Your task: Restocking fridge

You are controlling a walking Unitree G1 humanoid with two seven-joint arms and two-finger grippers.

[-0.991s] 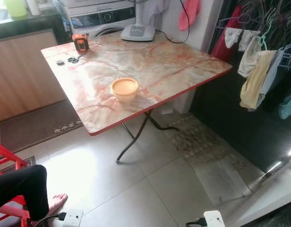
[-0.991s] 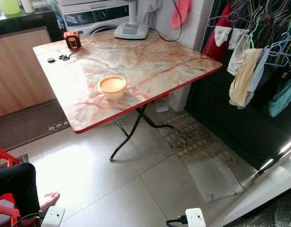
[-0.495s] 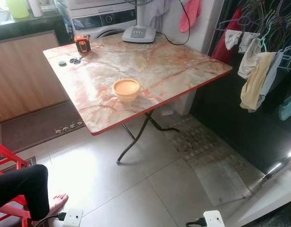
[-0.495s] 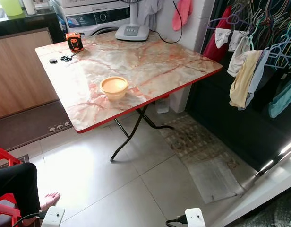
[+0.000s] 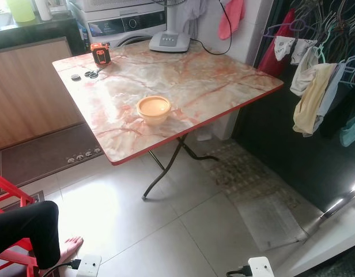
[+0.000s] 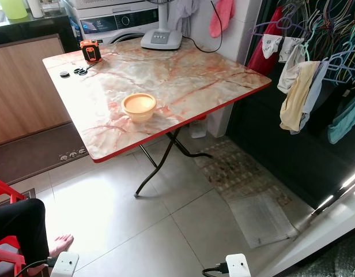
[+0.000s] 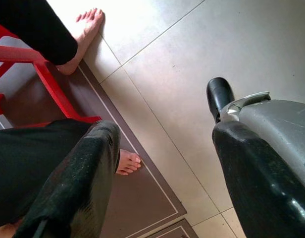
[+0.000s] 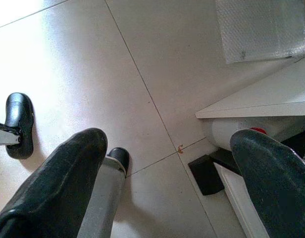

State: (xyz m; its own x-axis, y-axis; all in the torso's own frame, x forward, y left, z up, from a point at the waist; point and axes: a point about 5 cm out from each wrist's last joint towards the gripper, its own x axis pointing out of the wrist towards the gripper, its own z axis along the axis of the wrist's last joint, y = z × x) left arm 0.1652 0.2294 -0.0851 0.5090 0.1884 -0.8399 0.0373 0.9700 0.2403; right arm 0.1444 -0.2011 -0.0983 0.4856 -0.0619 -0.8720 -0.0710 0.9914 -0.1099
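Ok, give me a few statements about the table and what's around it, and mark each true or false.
1. The orange bowl sits on the marble-pattern table. True.
2. The bowl is stacked on the orange tape measure. False: they stand far apart.
3. Clothes hang to the table's right. True.
4. The left gripper is clamped on the bowl. False: its jaws are open above the floor.
5. A person's bare foot rests on the floor. True.

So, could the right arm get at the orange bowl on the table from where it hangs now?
Probably not yet. The right gripper hangs open, low over the floor tiles, while the orange bowl sits on the marble-pattern table well ahead. Nothing blocks the way; the robot likely needs to step closer.
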